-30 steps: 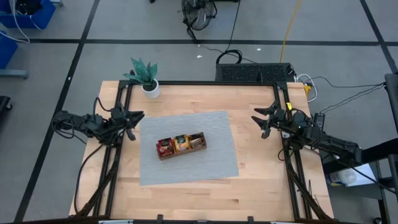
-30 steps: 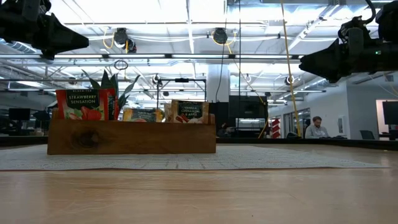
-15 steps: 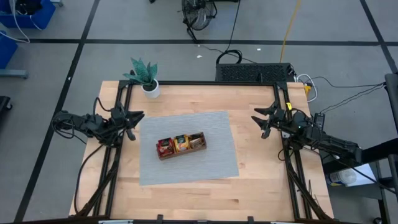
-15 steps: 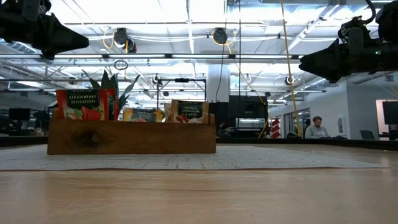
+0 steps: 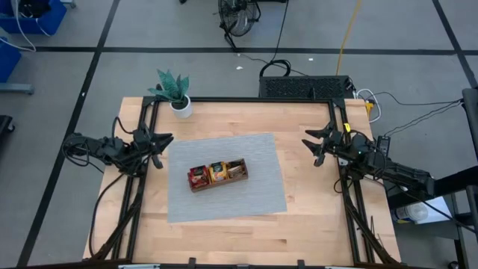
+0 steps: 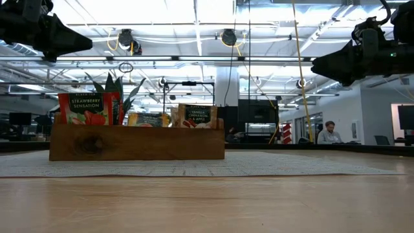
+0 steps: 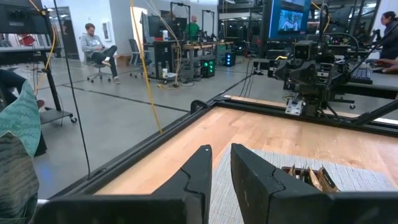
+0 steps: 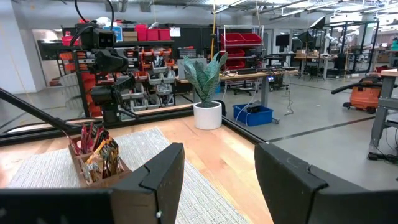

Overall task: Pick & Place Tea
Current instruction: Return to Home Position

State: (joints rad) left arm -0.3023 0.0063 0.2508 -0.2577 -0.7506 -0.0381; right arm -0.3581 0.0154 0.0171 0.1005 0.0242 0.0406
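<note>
Three compartments of tea sachets (image 5: 216, 172), upright in a wooden tray (image 5: 216, 184) near the middle of a grey mat (image 5: 250, 153) on the table (image 5: 299, 224). In the compartment nearest the left arm, red sachets (image 5: 199, 175); in the middle one, orange-yellow sachets (image 5: 218, 171); in the one nearest the right arm, beige-tan sachets (image 5: 234, 169). From table height, "Strawberry Sensation" readable on the front red packet, its top above the tray's front wall.

Above the table's left side, just beside the mat's edge, the left pincer (image 5: 166, 149), pointing toward the tray and well apart from it. Only a narrow gap between its fingers, nothing gripped.

Above the table's right side, clear of the mat, the right pincer (image 5: 311, 147), also pointing inward and well apart from the tray. Fingers partly open, nothing between them.

At the far left corner of the table, beyond the left arm, a potted plant (image 5: 178, 97). Far off in the room behind, a seated person (image 6: 328, 133).
</note>
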